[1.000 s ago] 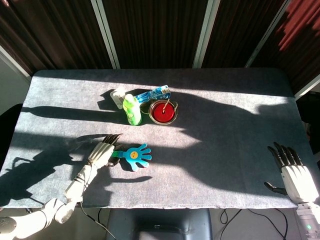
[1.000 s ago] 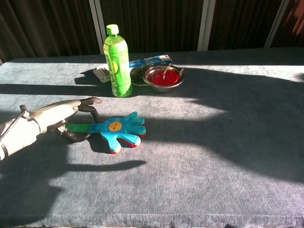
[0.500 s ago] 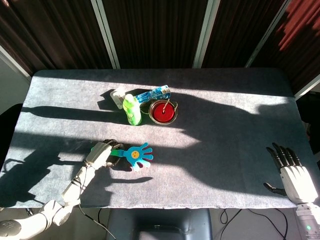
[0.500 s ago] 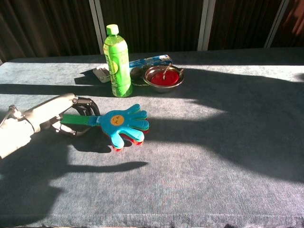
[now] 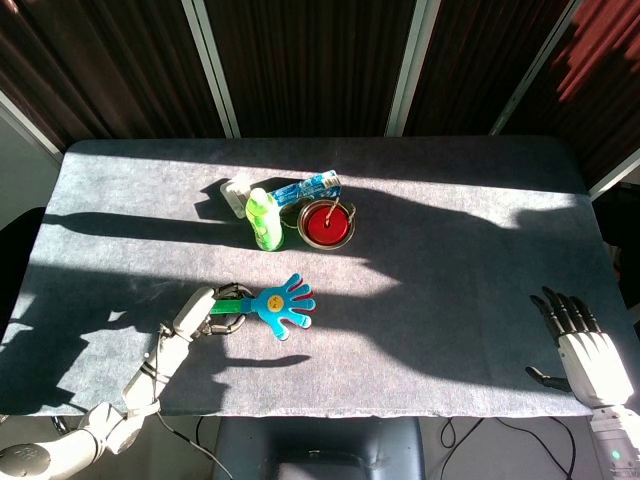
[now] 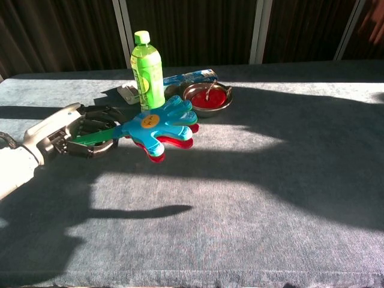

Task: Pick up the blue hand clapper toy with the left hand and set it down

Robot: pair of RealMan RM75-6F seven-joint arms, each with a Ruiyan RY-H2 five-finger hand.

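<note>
- My left hand [image 6: 72,133] has its fingers wrapped around the green handle [image 6: 96,137] of the blue hand clapper toy [image 6: 161,123], low at the left side of the grey table [image 6: 270,198].
- The toy is lifted clear of the cloth. I hold it by the handle end, so the blue palm sticks out to the right with its red layer showing underneath.
- Behind the toy stand a green bottle [image 6: 147,75], a red-lined metal bowl [image 6: 207,98] and a blue packet [image 6: 191,77]. Setting down on the bare cloth in front of them looks safest to me.
- My right hand [image 5: 583,342] rests near the table's right front corner, fingers spread, holding nothing, out of the way.
</note>
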